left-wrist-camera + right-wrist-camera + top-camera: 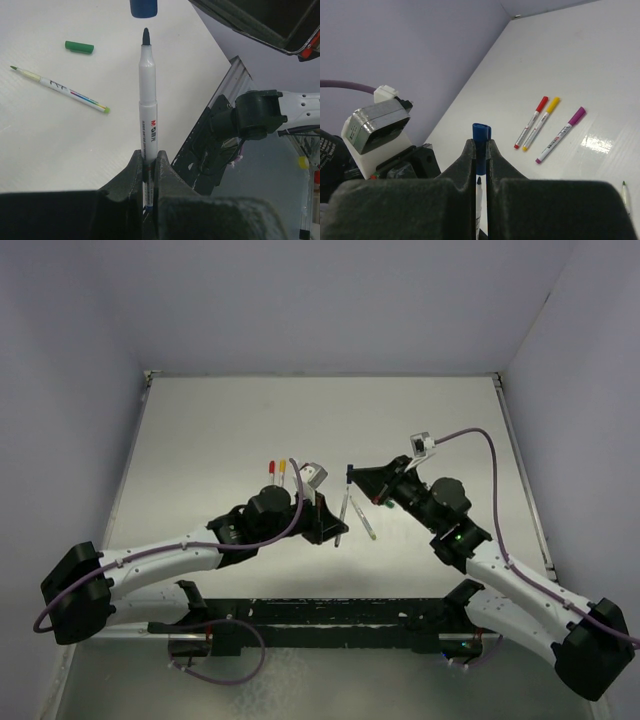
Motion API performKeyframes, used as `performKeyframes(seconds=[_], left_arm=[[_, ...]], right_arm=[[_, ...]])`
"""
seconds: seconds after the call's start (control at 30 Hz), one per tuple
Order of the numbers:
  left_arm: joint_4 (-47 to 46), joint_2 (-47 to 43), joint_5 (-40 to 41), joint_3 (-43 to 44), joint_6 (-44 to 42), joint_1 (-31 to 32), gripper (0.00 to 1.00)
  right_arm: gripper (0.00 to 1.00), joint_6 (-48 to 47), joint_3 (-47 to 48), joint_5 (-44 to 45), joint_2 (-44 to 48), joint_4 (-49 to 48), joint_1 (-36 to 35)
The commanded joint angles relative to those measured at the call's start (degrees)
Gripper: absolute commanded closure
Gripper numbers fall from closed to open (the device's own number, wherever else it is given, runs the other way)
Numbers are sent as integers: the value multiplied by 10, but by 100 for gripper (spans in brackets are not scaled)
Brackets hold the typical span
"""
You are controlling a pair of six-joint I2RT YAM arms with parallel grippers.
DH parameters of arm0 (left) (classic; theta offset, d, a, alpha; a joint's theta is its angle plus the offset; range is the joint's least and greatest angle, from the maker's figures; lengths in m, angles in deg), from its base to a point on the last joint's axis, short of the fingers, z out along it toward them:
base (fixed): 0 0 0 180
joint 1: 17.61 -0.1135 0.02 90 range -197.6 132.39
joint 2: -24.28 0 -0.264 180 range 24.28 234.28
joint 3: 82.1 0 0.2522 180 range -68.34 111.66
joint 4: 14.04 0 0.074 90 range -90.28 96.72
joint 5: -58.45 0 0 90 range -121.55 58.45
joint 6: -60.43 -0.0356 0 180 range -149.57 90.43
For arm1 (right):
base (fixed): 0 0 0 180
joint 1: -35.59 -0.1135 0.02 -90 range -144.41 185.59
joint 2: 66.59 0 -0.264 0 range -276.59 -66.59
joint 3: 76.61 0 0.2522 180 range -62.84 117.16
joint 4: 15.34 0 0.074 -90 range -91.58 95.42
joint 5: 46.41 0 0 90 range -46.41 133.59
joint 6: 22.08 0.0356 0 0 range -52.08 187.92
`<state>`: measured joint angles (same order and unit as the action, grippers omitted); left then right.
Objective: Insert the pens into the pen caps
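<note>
Left gripper [149, 166] has its jaws clamped on the low end of the dark-tipped pen [147, 100], which stands upright, nib up. Right gripper [480, 150] has its jaws pinched on the blue cap [481, 134], open end toward the nib. From the left wrist, the cap hangs just above the nib, not touching, with a small gap. Capping not yet done for this one.

Risks as I'd judge them:
- Alignment. The cap looks a shade left of the nib in the left wrist view. If it closes like that, the nib hits the cap rim instead of the bore, smearing ink or bending the tip.
- Pen is gripped far down, with a long free length above the fingers. Any side load at the nib could lever it over in the grip.
- The push needs force along the axis, so the pen could slide down through the jaws or the cap could back out of the right fingers. The cap is short with little surface to hold, so it might twist or pop free.
- A half-seated cap could fall off on release.

Elsewhere on the table [45, 150]: the green pen [60, 89] lies uncapped with the green cap [79, 47] near it but apart. The red pen [532, 121], yellow pen [542, 121] and purple pen [561, 134] lie capped, red and yellow side by side.
</note>
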<state>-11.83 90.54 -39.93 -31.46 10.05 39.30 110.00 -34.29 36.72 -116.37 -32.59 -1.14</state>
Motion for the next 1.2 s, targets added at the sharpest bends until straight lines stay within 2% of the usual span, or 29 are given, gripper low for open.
performKeyframes(seconds=[0.0,1.17], left_arm=[[-42,-14,12,18,9,6,100],[-45,-34,42,-1,9,12,100]], right_arm=[[100,12,1,-2,5,-68,-14],[100,9,4,18,6,-68,-32]])
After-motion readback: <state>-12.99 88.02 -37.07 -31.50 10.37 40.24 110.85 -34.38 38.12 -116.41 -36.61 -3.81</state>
